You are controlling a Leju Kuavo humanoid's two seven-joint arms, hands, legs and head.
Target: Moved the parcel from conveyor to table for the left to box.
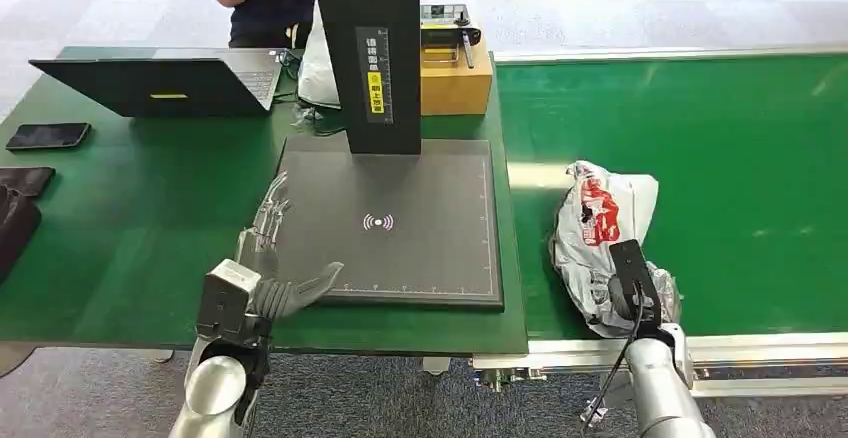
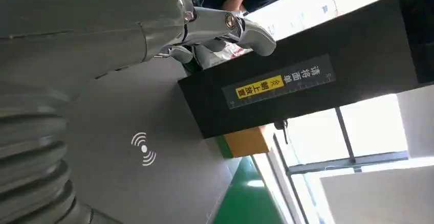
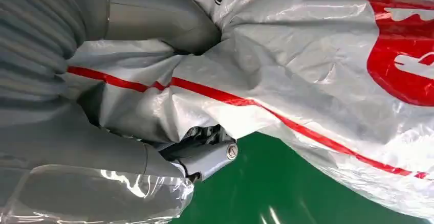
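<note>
Two robot hands are at work. At the tabletop's [image 1: 130,218] near edge, the left robot hand [image 1: 272,268] lies released, fingers spread over the near left corner of the dark scanner pad [image 1: 420,228], whose black column [image 1: 370,53] rises at its far edge. On the green conveyor [image 1: 740,178], near its front edge, the right robot hand [image 3: 153,96] grasps the crumpled white-and-red parcel [image 1: 600,228], thumb pressed into the plastic.

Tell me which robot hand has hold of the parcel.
The right robot hand: it grips the white and red parcel on the green conveyor. The left robot hand rests open at the dark scanner pad, holding nothing.
</note>
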